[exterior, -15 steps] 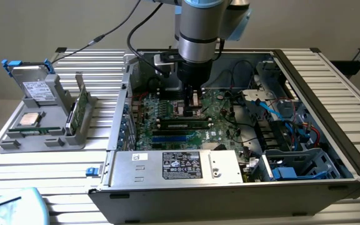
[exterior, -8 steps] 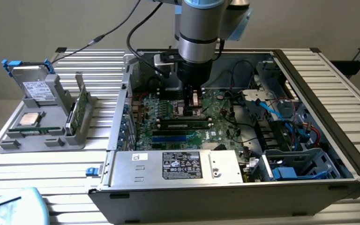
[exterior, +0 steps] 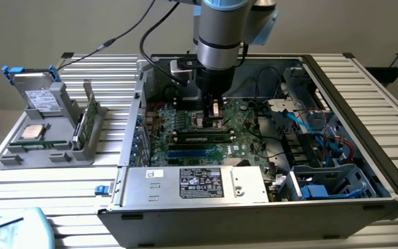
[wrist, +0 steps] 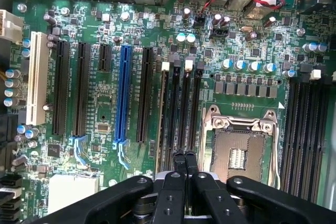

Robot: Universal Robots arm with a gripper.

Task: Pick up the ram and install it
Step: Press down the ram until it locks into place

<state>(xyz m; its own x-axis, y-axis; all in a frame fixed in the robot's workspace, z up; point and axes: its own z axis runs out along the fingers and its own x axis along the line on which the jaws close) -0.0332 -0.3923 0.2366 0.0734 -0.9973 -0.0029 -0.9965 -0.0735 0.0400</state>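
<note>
Wrist view, lower centre: black claw [wrist: 185, 156] closed, fingers together above the long black memory slots [wrist: 176, 108]; exterior view, centre, the thin green circuit-board ram stick [exterior: 202, 138] apparently lies just below it, so an off-line press risks half-seating it or stressing the green motherboard [wrist: 105, 85].

Setting: plain room, slatted work surface.
Bare beige-grey wall [exterior: 60, 26] behind; ribbed aluminium bench [exterior: 47, 181] spans the exterior view, evenly lit, without strong shadows.
</note>
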